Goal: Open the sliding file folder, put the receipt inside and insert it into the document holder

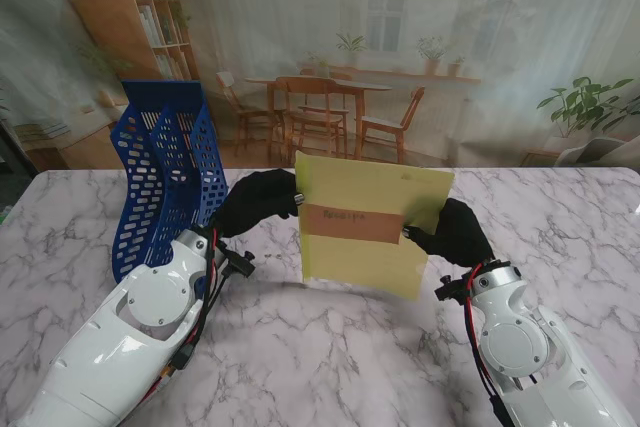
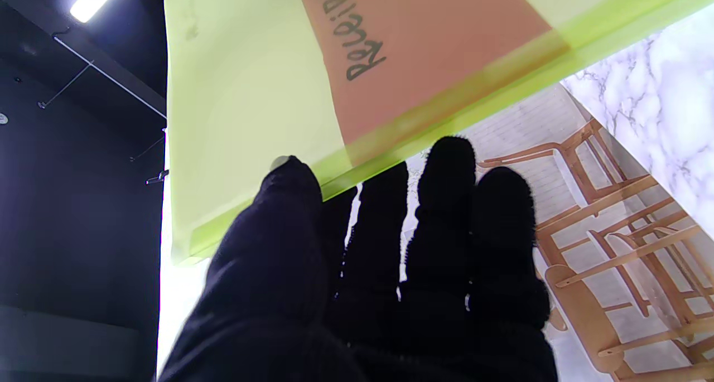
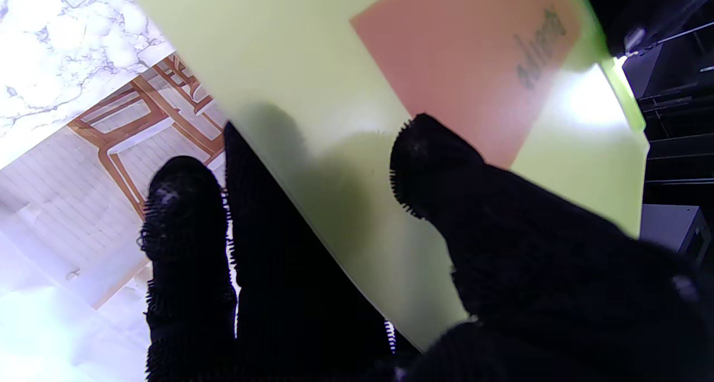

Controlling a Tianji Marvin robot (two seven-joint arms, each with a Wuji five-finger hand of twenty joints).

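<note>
Marble desk (image 1: 330, 347) spreads out under everything, and at its far left corner stands the blue mesh document holder (image 1: 165, 172), upright and waiting with nothing slotted in as far as I can see. Now look at the middle: the yellow-green file folder (image 1: 370, 227) is up off the desk, held upright between both arms, well to the right of the holder. The left hand (image 1: 255, 202) pinches the folder's left edge, thumb on my side and fingers (image 2: 449, 164) behind. The right hand (image 1: 455, 232) grips the right edge the same way, thumb (image 3: 429, 148) pressed on the near face, fingers tucked behind. And there it is, the pink receipt (image 1: 350, 223), showing through the translucent cover with its handwritten label, so it looks already loaded. By my reckoning the opening and filling are done; what's left is carrying the folder leftward and sliding it down into the holder's slot.
</note>
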